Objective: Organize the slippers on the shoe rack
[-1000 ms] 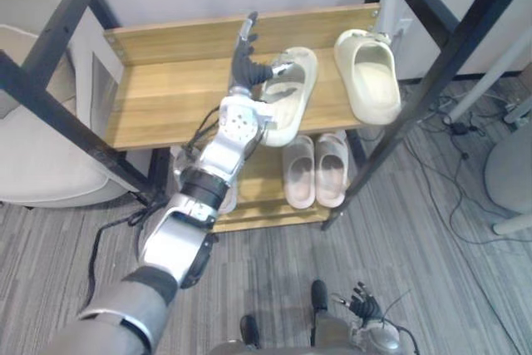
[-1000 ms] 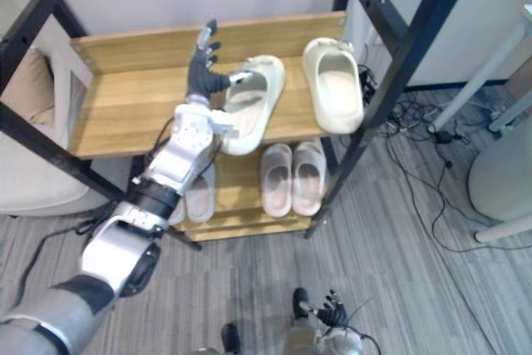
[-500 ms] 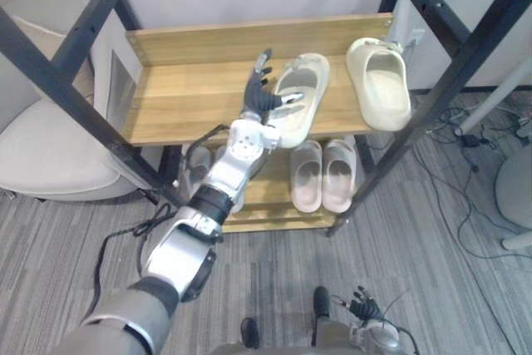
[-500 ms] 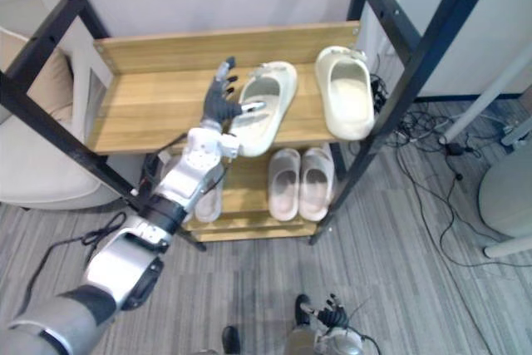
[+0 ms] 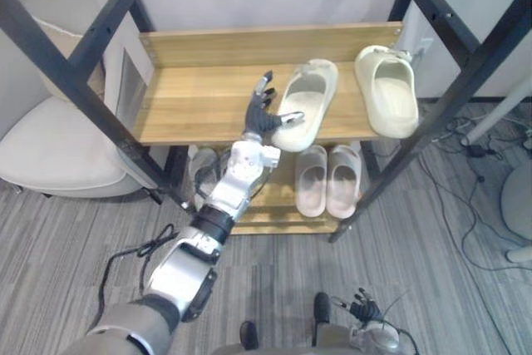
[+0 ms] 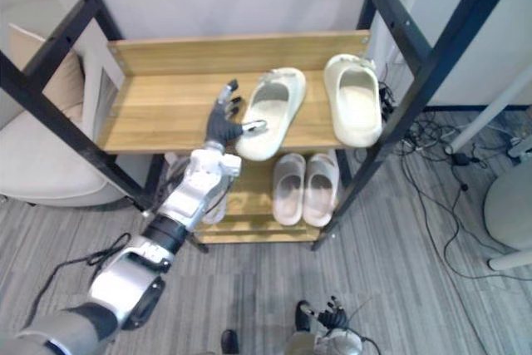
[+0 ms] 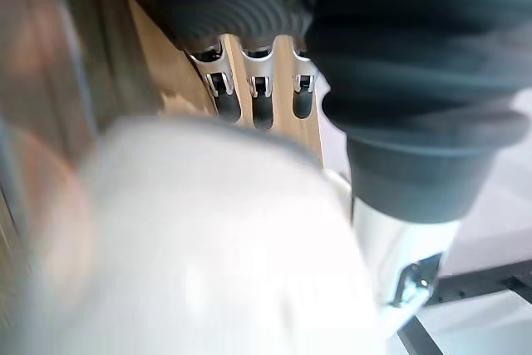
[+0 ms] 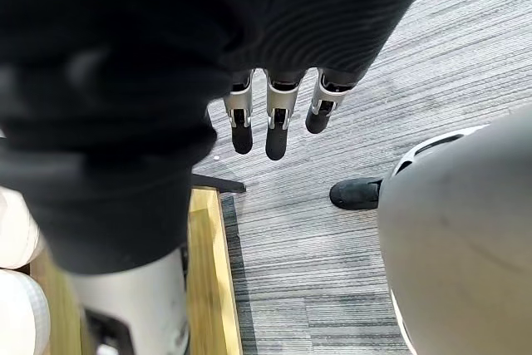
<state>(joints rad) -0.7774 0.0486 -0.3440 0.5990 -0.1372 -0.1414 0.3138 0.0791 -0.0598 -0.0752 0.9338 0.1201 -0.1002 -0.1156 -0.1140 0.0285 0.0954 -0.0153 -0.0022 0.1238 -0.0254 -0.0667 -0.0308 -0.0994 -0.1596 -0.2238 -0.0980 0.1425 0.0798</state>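
Cream foam slipper [image 5: 312, 99] is laid askew on wooden top shelf [image 5: 187, 106]. Left hand [image 5: 263, 116] is spread open, nothing gripped, thumb at heel, likely for nudging. Right hand [image 8: 274, 118] is hung relaxed.

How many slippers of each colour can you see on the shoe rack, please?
Cream slippers: 2
Pale pink slippers: 2
Pale grey slippers, partly hidden: at least 1
Total: at least 5
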